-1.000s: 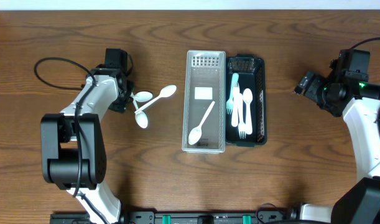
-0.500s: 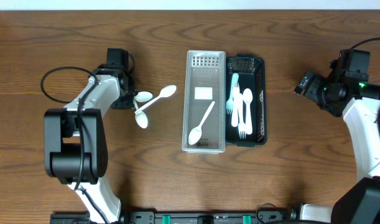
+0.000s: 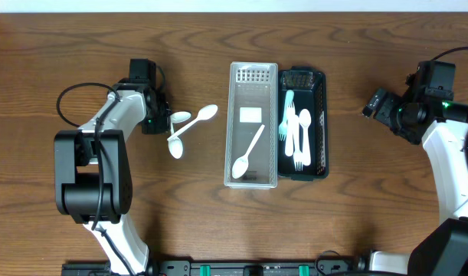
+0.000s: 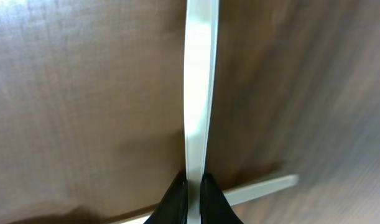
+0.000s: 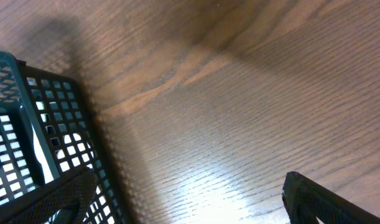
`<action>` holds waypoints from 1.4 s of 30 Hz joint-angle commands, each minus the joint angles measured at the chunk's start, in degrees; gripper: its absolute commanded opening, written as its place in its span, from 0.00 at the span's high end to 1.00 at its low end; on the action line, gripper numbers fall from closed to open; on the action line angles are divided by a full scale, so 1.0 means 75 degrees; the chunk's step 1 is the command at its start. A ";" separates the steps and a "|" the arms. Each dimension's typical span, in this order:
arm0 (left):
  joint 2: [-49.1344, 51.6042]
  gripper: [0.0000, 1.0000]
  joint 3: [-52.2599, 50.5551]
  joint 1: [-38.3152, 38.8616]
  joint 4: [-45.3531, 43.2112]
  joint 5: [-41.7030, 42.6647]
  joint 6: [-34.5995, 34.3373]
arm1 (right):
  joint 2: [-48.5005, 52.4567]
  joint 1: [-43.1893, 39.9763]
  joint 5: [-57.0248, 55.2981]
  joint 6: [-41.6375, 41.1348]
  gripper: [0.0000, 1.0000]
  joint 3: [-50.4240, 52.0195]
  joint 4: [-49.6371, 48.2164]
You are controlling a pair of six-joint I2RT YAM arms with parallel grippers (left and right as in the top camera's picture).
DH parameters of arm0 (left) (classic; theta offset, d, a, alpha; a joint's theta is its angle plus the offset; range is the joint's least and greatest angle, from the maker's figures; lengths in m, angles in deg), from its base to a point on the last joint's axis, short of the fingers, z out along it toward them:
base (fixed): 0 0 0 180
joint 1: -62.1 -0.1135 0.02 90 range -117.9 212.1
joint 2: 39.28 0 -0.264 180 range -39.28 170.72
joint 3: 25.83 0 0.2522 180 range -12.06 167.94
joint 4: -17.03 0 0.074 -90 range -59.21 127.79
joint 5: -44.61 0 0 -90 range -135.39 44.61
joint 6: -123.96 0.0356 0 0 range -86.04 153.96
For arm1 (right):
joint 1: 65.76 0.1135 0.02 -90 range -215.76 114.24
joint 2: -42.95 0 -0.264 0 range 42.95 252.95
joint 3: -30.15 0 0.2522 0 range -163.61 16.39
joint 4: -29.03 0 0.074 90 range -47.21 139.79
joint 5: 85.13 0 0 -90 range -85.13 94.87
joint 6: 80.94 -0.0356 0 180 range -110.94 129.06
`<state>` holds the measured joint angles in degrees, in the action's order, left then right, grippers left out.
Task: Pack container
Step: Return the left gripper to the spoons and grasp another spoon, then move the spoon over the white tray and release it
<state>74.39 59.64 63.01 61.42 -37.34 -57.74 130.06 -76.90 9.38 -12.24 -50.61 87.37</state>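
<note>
Three white spoons lie on the table left of centre. My left gripper (image 3: 158,120) is shut on the handle of the nearest spoon (image 3: 179,117). In the left wrist view that spoon handle (image 4: 199,93) runs straight up from my left gripper (image 4: 193,190), pinched between the black fingertips (image 4: 176,200), and a second spoon's handle (image 4: 264,186) crosses behind. A clear white container (image 3: 235,126) holds one spoon (image 3: 249,152). Beside it, a dark mesh basket (image 3: 322,126) holds white forks and spoons (image 3: 297,130). My right gripper (image 3: 374,102) hangs open at the right, holding nothing.
The two other loose spoons (image 3: 205,113) (image 3: 175,147) lie just right of the left gripper. The right wrist view shows the basket's mesh wall (image 5: 28,124) at the left and bare wood between the right gripper's (image 5: 183,205) fingers.
My left gripper has shut on the spoon handle after edging slightly right toward the spoons. The right arm has not moved.
</note>
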 commanded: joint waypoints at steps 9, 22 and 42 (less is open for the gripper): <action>-0.0137 0.94 -0.0192 -0.0373 0.1078 0.0274 0.2460 | 0.0038 0.0079 0.0032 -0.0070 0.01 -0.0041 0.0003; -0.4039 0.94 -0.0067 0.0551 0.1061 0.1268 1.0273 | 0.0038 0.0376 0.0029 -0.0070 0.01 -0.0041 -0.0152; -0.2296 0.46 -0.0079 0.4240 0.0417 0.1151 1.1284 | 0.0038 0.0437 0.0029 -0.0070 0.01 -0.0041 -0.0181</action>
<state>55.27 58.74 94.55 64.83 -28.64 25.73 130.10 -74.04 9.38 -12.24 -50.61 85.86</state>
